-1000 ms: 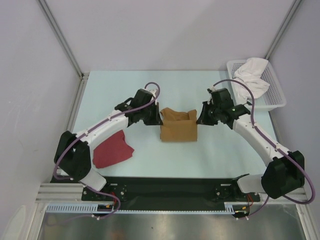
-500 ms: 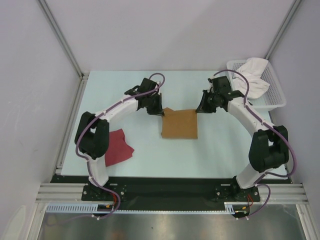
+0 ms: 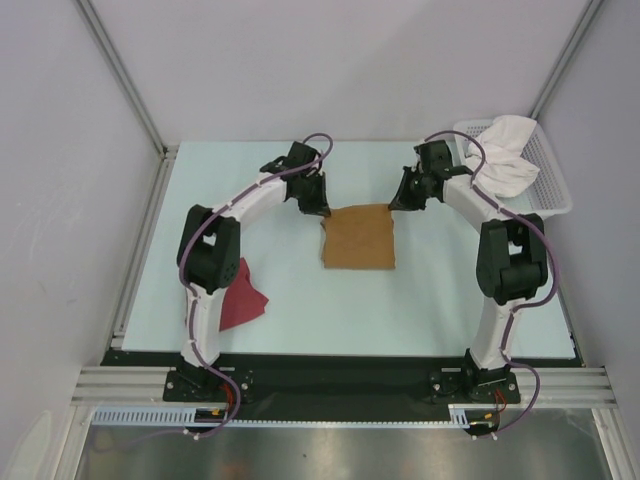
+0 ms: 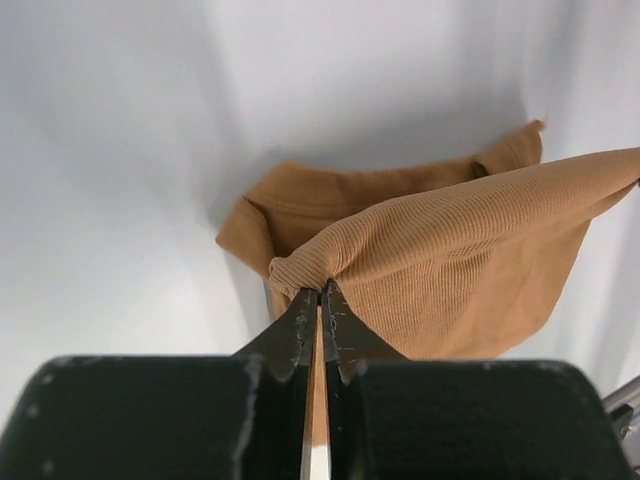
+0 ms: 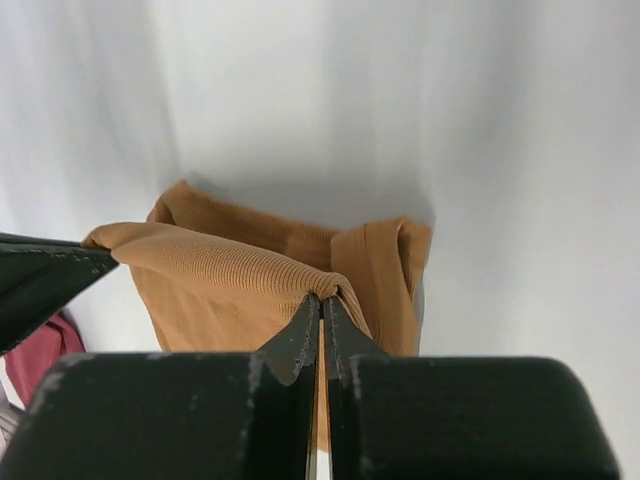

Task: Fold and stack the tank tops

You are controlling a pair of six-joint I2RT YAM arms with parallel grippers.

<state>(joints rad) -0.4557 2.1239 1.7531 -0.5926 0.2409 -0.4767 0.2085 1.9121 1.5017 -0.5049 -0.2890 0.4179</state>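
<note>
Centrally on the pale table [image 3: 440, 300], the tan-brown tank top [image 3: 358, 238] lies as a folded, roughly square panel, held at both corners of its far edge. From overhead the two claws are largely masked by their own black wrists, and the grip cannot be read there; the wrist cameras settle it. The left gripper [image 4: 320, 290] has its jaws closed to a sliver on the far-left corner. Ribbed cloth bunches at the tips and stretches taut to the right, above a lower layer of the same top resting on the table. The right gripper [image 5: 322, 297] is likewise clamped narrow on the far-right corner, and the raised edge runs left from it to the other claw's dark fingertip.

Overhead, the dark red tank top [image 3: 248, 300] lies crumpled at the near left, well apart from the tan one and partly hidden behind the left arm's elbow. The right wrist camera catches only a sliver of it at lower left; the left wrist camera does not show it. A white mesh basket [image 3: 552, 182] stands at the far right corner with a white cloth [image 3: 505, 160] heaped in it and spilling over the rim. The right arm's purple cable crosses in front of its left side.
</note>
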